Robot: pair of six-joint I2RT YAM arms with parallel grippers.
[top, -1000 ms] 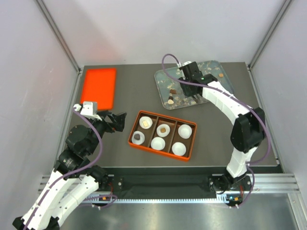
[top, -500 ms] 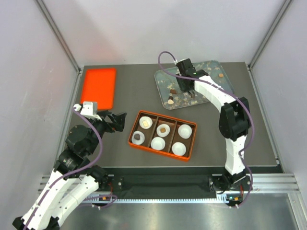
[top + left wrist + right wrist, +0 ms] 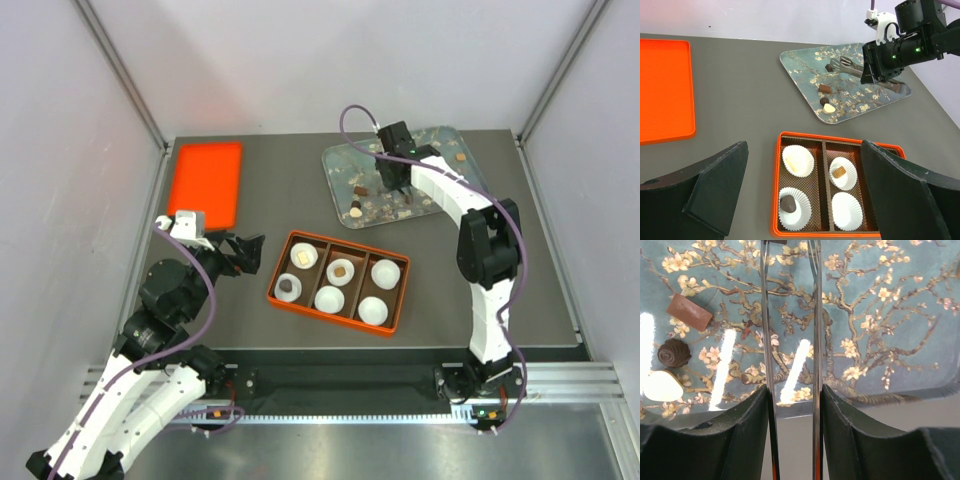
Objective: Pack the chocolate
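The right claw [image 3: 792, 405] is clenched on a pair of thin metal tongs [image 3: 764, 315], whose two blades reach out between its fingers over the blossom-printed tray [image 3: 340, 165] at the far right of the table [image 3: 260, 200]. Some of the chocolate [image 3: 825, 88] lies loose on that tray. A brown bar [image 3: 689, 312], a dark round piece [image 3: 674, 352] and a pale piece [image 3: 661, 386] sit close together, left of the blades and clear of them. Another dark piece [image 3: 829, 67] lies just beside the tong tips. The rest sits in white paper cups [image 3: 799, 160] inside the orange box [image 3: 775, 190]: a tan piece [image 3: 840, 172], a dark one [image 3: 788, 203] and a pale one [image 3: 792, 167]. The left claw [image 3: 247, 254] is released, its jaws spread wide, and hangs just left of the box, grasping nothing. An orange lid [image 3: 205, 185] lies flat at the far left.
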